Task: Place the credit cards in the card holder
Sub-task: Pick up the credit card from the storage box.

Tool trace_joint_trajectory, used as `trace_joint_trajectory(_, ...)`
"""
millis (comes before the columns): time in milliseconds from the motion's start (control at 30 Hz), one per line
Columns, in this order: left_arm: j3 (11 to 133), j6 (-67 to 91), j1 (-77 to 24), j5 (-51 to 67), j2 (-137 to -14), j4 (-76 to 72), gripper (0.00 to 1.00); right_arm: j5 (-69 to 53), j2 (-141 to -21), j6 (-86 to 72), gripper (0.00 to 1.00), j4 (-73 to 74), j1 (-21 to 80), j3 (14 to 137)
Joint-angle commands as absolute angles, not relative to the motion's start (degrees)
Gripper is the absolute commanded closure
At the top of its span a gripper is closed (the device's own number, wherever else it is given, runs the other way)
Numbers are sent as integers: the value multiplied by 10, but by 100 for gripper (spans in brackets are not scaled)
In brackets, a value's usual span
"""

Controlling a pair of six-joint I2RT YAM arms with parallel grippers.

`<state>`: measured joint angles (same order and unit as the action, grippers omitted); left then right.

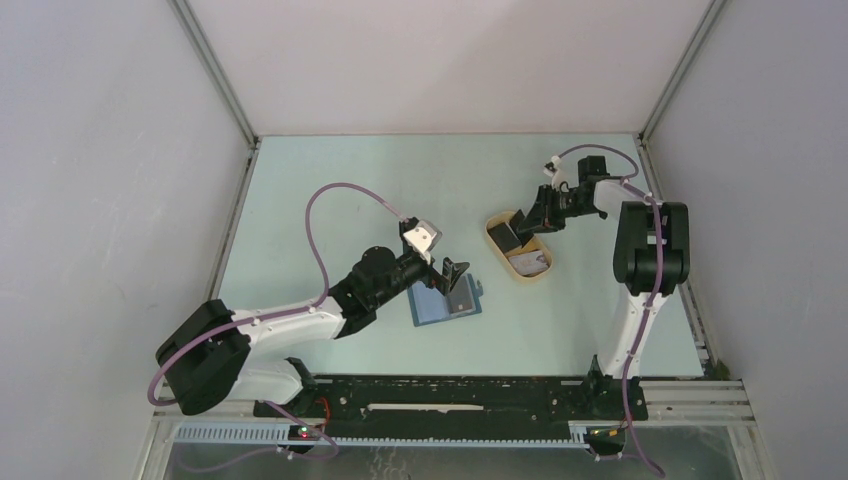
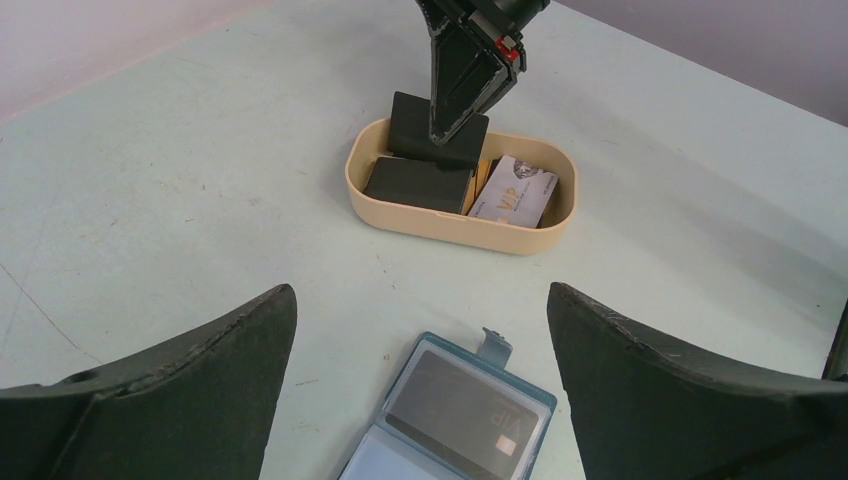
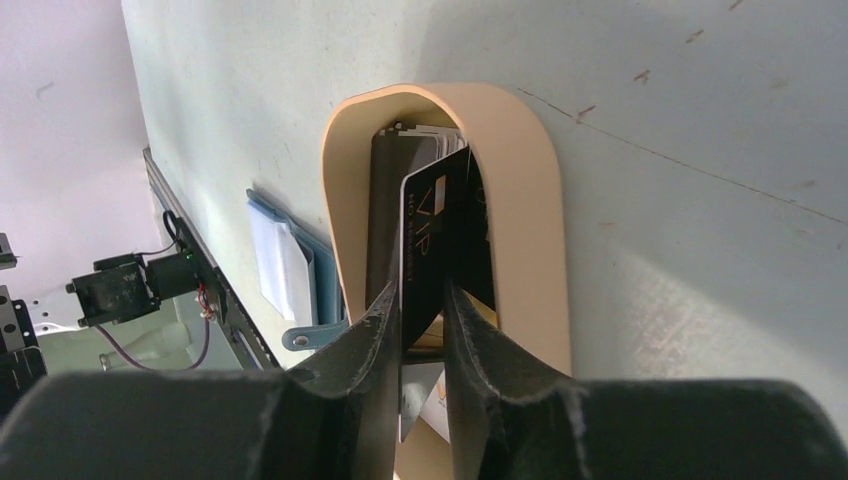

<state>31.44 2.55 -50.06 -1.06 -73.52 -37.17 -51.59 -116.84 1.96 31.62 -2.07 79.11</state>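
Card holder (image 2: 455, 425): teal-blue wallet, lies open and flat on the table (image 2: 190, 160), snap tab (image 2: 494, 346) at the edge nearer the beige tray (image 2: 450, 224). One dark VIP card (image 2: 465, 412) sits in its pocket, with a lighter blue pocket beside it. Black card (image 3: 432, 235), VIP print, stands on edge over the tray, pinched in the right end effector (image 3: 420, 295). In the tray: a dark flat card (image 2: 418, 186) and, beside it, a whitish card (image 2: 515, 190) marked VIP.

The left arm (image 1: 300, 318) reaches forward, its jaws spread wide; the right arm (image 1: 648, 250) folds inward, its jaws seemingly angled downward, clamped narrow.
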Motion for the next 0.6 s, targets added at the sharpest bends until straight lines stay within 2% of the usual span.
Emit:
trace_joint_trajectory(0,323,16,-499,-4,-738,-390,0,-532,-1175,7,74,318,-25,795)
trace_joint_trajectory(67,323,15,-498,-4,-738,-390,0,-530,-1176,6,78,318,-25,796)
trace_joint_trajectory(267,322,15,-499,-4,-738,-390,0,-518,-1168,9,100,316,-31,796)
trace_joint_trajectory(567,320,16,-498,-4,-736,-391,0,-480,-1121,43,100,326,-41,794)
